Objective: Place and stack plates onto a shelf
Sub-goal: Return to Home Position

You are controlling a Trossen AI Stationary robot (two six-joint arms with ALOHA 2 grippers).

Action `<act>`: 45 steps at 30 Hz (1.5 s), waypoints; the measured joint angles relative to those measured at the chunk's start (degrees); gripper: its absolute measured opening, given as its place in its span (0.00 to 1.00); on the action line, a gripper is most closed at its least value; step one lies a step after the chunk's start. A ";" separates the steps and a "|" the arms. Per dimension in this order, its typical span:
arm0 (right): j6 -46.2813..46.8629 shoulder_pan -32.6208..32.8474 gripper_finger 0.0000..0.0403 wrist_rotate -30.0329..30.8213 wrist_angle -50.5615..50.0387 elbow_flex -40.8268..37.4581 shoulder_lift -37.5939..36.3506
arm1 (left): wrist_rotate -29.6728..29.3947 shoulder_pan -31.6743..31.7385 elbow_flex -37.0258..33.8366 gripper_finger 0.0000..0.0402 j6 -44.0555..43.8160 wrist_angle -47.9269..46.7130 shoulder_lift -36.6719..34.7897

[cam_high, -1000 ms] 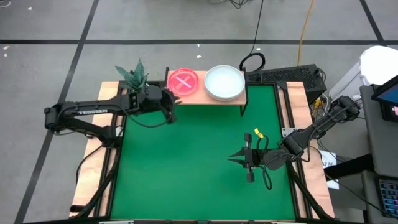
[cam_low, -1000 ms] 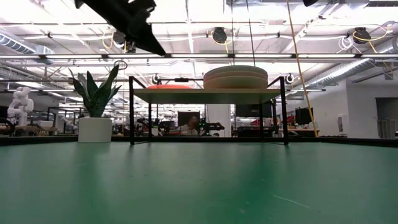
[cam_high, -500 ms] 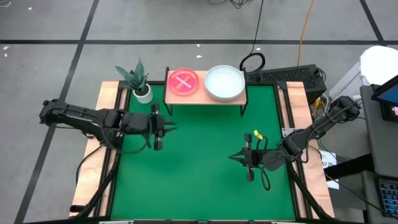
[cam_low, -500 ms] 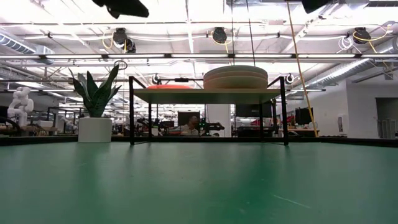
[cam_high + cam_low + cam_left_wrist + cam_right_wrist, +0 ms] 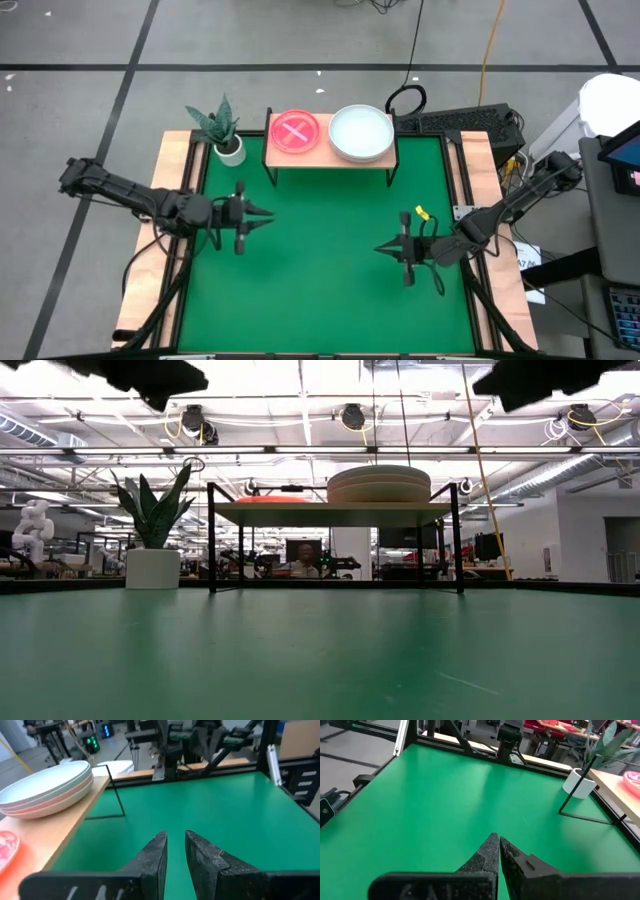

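Plates: translucent pink stack point(image 5: 295, 131) beside pastel stack point(image 5: 361, 133), both on shelf point(image 5: 326, 156).
Left gripper point(image 5: 267, 212): empty, fingers barely parted, above green mat point(image 5: 320, 280).
Right gripper point(image 5: 379, 249): clenched, empty.

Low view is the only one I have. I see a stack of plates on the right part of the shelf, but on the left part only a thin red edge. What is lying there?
Observer: The high view shows a small translucent pink plate there, on the shelf beside the stack of larger plates.
Operator: Does any plate lie on the mat?
Observer: No, there is no plate on the green mat.
Operator: Where are the grippers?
Observer: The left gripper hovers over the mat's left part and the right gripper over its right part, both empty.
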 joint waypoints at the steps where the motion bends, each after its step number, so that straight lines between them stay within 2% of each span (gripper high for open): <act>1: -0.02 -0.01 0.00 -0.01 0.78 -1.21 -0.89 | 0.00 -0.15 -1.47 0.18 0.09 1.26 -0.86; 6: 1.36 -0.01 0.00 -0.02 3.00 -6.48 -5.73 | -0.33 -0.29 -8.76 0.02 1.85 7.72 -4.63; 14: -0.48 -0.07 0.00 -0.25 12.69 -16.79 -11.87 | -2.95 0.13 -15.18 0.01 1.11 11.21 -7.62; 19: -4.02 -1.08 0.00 -4.15 24.28 -25.72 -16.34 | -2.69 -0.59 -16.93 0.00 1.02 10.96 -9.83; 23: -4.36 -2.48 0.00 -7.94 28.76 -30.75 -19.75 | -2.51 -1.11 -17.35 0.00 0.54 7.49 -12.81; 32: -4.14 -4.45 0.00 -9.89 25.23 -33.46 -25.54 | -2.39 -2.21 -17.37 0.00 -0.60 -0.52 -19.75; 38: -4.59 -5.68 0.00 -12.37 23.55 -33.51 -28.61 | -2.55 -2.18 -17.44 0.00 -3.26 -11.11 -23.02; 45: -4.72 -6.93 0.00 -12.26 21.16 -33.62 -30.92 | -1.88 -2.20 -18.59 0.00 -3.63 -10.17 -25.61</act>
